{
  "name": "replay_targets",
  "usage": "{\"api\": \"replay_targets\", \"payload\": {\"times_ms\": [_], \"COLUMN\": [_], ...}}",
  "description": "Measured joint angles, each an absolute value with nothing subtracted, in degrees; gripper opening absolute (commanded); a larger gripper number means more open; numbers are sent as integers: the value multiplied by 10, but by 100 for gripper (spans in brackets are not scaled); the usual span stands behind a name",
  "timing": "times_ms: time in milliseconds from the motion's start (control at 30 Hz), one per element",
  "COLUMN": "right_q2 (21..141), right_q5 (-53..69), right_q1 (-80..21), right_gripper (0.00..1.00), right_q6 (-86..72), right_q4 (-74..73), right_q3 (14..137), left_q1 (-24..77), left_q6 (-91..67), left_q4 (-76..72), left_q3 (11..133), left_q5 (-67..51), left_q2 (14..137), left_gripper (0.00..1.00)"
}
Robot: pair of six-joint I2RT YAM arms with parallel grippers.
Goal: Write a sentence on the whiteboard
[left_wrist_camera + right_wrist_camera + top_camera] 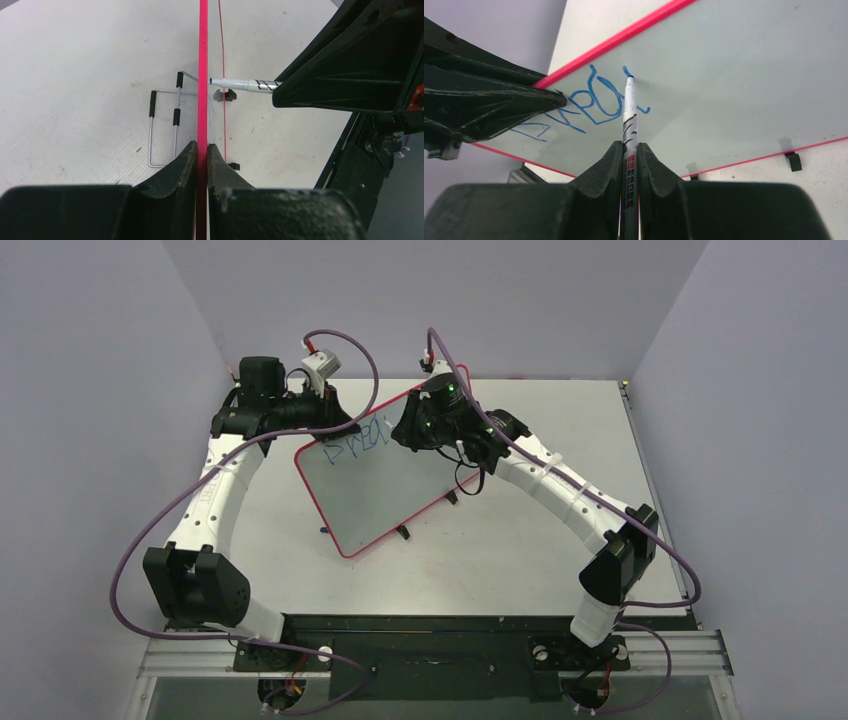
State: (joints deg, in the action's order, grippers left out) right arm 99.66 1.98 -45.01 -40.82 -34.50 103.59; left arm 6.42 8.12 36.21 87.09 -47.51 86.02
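Observation:
The whiteboard [385, 485], white with a red rim, stands tilted in the middle of the table. My left gripper [335, 420] is shut on its upper left red edge [202, 75]. My right gripper [425, 430] is shut on a silver blue-tipped marker [629, 117]. The marker's tip touches the board just right of the blue sentence [589, 102], which is one row of wobbly letters near the top edge; it also shows in the top view [358, 440]. In the left wrist view the marker [242, 84] points at the board edge-on.
Two small black clips [402, 532] sit along the board's lower edge. A wire stand [165, 122] with black sleeves lies on the table behind the board. The right arm's link [350, 65] is close beside the board. Purple walls enclose the table.

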Motion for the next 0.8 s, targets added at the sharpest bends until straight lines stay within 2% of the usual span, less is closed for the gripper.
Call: {"api": "replay_targets", "payload": {"times_ms": [333, 800], "right_q2": [995, 993], "right_q5": [29, 30], "right_q1": [-450, -450], "right_gripper": [0, 0], "right_q6": [-411, -412], "right_q4": [-344, -348], "right_q3": [980, 1019], "left_q1": [61, 63], "left_q6": [80, 80], "left_q4": [362, 360], "left_q3": [868, 868], "left_q5": [-462, -474], "left_q2": [860, 860], "left_gripper": [0, 0]}}
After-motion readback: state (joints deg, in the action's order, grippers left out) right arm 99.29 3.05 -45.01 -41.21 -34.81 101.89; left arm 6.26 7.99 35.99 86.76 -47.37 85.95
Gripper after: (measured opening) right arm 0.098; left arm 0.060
